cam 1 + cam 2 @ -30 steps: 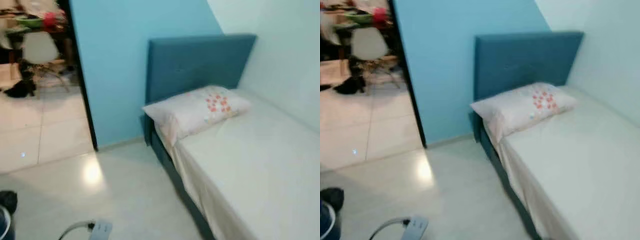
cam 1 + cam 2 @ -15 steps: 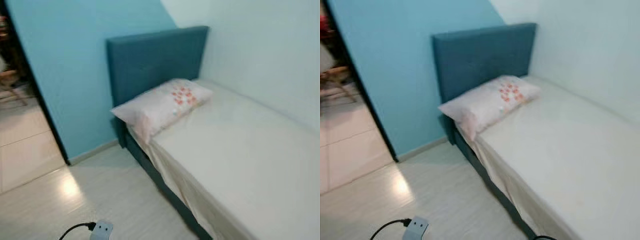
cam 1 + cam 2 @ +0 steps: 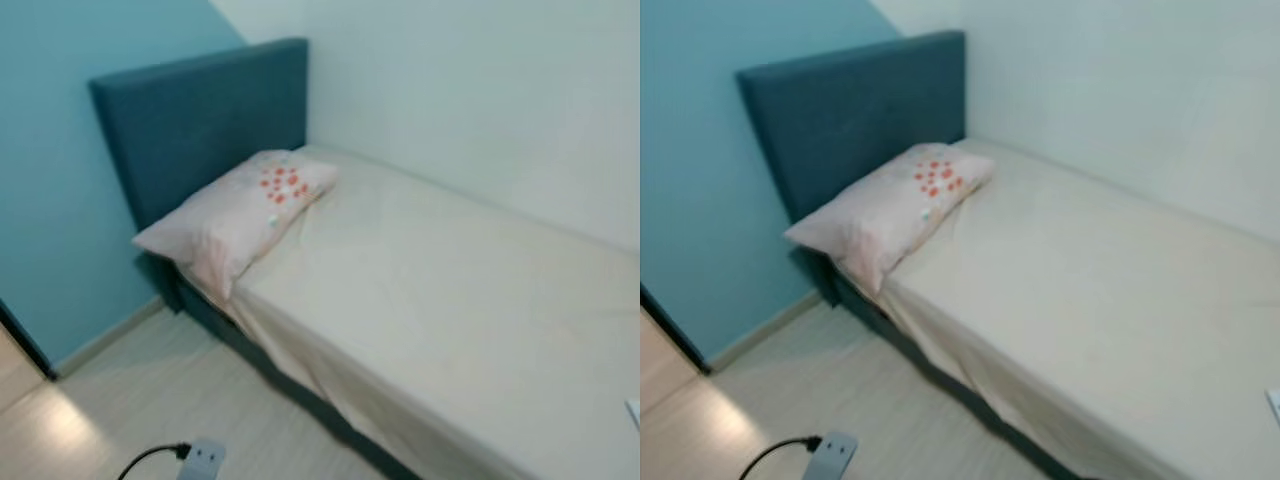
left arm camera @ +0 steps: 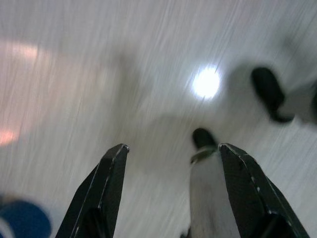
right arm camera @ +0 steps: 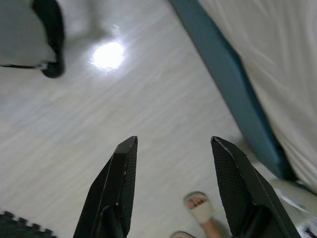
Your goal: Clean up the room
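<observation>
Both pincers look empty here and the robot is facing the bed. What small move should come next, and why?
Probably keep turning toward the bed and scan it before reaching. The left pincer and right pincer both hang open over bare floor, holding nothing. The pillow sits askew, overhanging the mattress edge near the headboard, so it seems the likeliest thing to straighten.

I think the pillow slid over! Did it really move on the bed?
No. The pillow lies against the blue headboard at the bed's corner, just as before. The whole picture shifted, so the camera turned, not the pillow.
</observation>
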### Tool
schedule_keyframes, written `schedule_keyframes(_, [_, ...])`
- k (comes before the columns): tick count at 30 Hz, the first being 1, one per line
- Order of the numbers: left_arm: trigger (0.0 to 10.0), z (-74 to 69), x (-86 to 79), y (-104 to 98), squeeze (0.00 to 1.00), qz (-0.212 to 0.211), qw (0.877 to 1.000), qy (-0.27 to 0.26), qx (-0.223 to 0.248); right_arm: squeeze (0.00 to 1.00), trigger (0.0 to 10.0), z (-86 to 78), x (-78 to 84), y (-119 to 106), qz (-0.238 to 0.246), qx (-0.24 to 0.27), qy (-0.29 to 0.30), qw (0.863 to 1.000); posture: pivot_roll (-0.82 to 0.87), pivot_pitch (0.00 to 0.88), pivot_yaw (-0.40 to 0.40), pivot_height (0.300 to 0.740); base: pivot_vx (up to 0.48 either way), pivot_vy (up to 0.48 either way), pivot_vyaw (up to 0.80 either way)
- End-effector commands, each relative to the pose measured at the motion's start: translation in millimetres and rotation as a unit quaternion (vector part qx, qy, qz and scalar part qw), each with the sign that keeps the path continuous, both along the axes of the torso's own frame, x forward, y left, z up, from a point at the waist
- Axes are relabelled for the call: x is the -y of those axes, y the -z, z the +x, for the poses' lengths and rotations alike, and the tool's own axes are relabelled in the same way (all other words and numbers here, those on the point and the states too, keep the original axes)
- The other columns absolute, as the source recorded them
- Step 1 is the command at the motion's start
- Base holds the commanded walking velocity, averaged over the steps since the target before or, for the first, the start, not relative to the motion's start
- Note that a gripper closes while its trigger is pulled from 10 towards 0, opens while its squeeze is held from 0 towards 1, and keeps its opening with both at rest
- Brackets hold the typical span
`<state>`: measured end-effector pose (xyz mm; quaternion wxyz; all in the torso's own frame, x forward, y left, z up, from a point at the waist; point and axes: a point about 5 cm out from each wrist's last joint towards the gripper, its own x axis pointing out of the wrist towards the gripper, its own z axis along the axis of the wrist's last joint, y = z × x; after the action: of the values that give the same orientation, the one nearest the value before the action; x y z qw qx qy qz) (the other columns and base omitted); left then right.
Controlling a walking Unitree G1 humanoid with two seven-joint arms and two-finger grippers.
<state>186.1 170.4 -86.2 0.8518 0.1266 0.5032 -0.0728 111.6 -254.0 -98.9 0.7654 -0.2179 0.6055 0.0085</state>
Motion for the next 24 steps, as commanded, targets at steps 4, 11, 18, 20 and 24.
schedule_keyframes(4, [10.0,-11.0,-3.6,4.9,0.00,-0.002,1.000,-0.011,-0.018,0.00,10.0,4.7,-4.9,0.0,0.006,0.015,0.007,1.000,-0.09,0.000,-0.020,0.740,0.000,0.000,-0.76])
schedule_keyframes(11, [10.0,-10.4,-3.3,4.6,0.00,-0.005,1.000,-0.014,-0.016,0.00,10.0,8.5,-6.0,-0.8,0.005,0.029,0.015,0.999,-0.09,0.000,-0.020,0.740,0.000,0.000,-0.76])
schedule_keyframes(18, [10.0,-9.1,-1.3,4.0,0.00,-0.025,0.999,-0.022,-0.010,0.00,10.0,11.2,-3.3,-2.5,0.003,0.042,0.031,0.999,-0.09,0.000,-0.020,0.740,0.000,0.000,-0.76])
schedule_keyframes(20, [10.0,-9.0,-1.0,4.0,0.00,-0.028,0.999,-0.025,-0.010,0.00,10.0,11.4,-2.5,-2.7,0.003,0.043,0.032,0.999,-0.09,0.000,-0.020,0.740,0.000,0.000,-0.76])
schedule_keyframes(24, [10.0,-9.3,-0.8,4.1,0.00,-0.032,0.999,-0.031,-0.010,0.00,10.0,11.7,-0.6,-3.4,0.001,0.045,0.034,0.998,-0.09,0.000,-0.021,0.740,0.000,0.000,-0.76])
